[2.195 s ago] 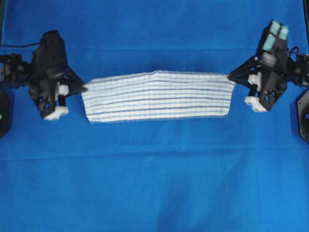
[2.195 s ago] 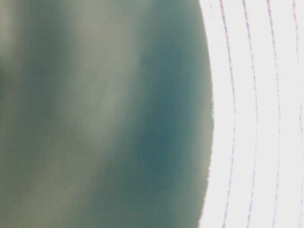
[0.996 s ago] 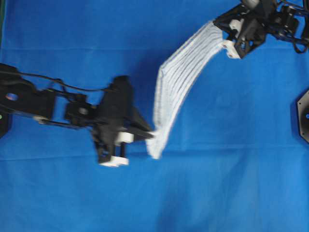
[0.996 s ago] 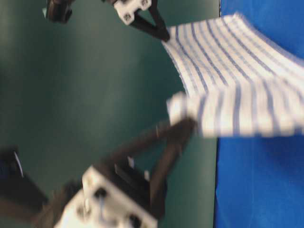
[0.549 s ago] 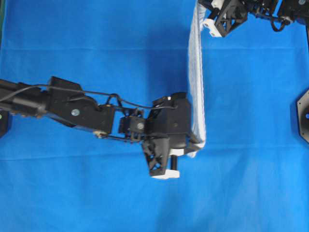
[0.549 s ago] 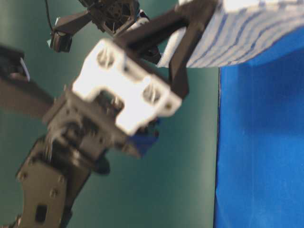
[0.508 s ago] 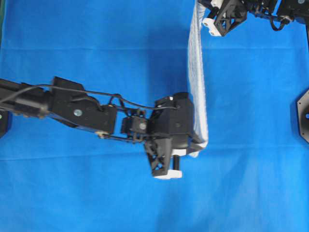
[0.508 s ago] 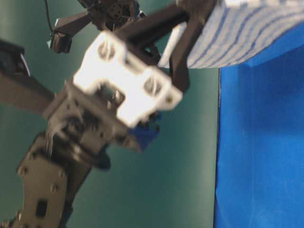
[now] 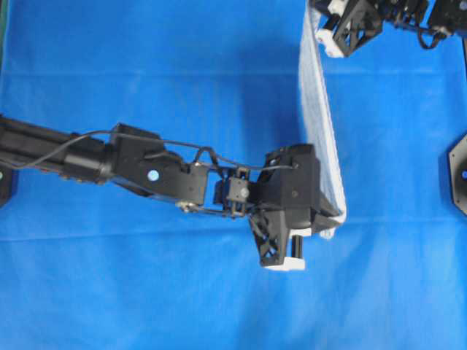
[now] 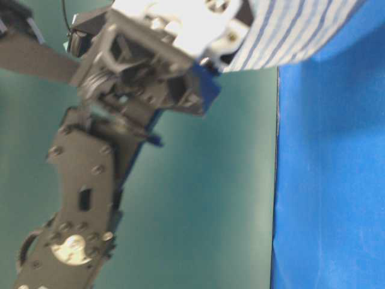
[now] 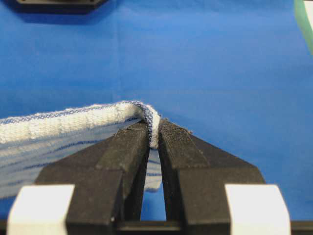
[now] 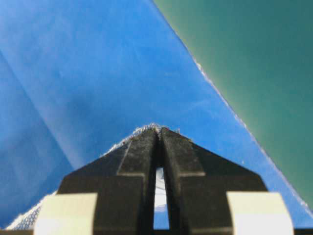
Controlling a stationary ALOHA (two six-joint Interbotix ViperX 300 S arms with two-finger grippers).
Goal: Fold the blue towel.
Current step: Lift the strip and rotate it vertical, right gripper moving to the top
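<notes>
Nearest the overhead camera's lower edge, the left end effector [image 9: 330,221] is seen clamped shut on one end of the blue towel [image 9: 319,138], a white cloth with thin blue stripes. From the left wrist view, only a narrow rolled hem of the towel [image 11: 152,122] is pinched between the black fingertips [image 11: 132,139], so little cloth is held. From that end the towel is stretched edge-on, as a narrow band, above the solid-blue cloth [image 9: 146,65] that covers the worktop, and is carried away to the far right corner. At that far corner, the right end effector [image 9: 321,25] is likewise closed on the towel's other end; in the right wrist view only a sliver of fabric [image 12: 146,129] is visible at the tips.

Risks are judged as follows. With such shallow grips, a corner could be pulled free if the span is tightened further. Should the ends be lowered unevenly, the layers could be laid down twisted or skewed.
</notes>
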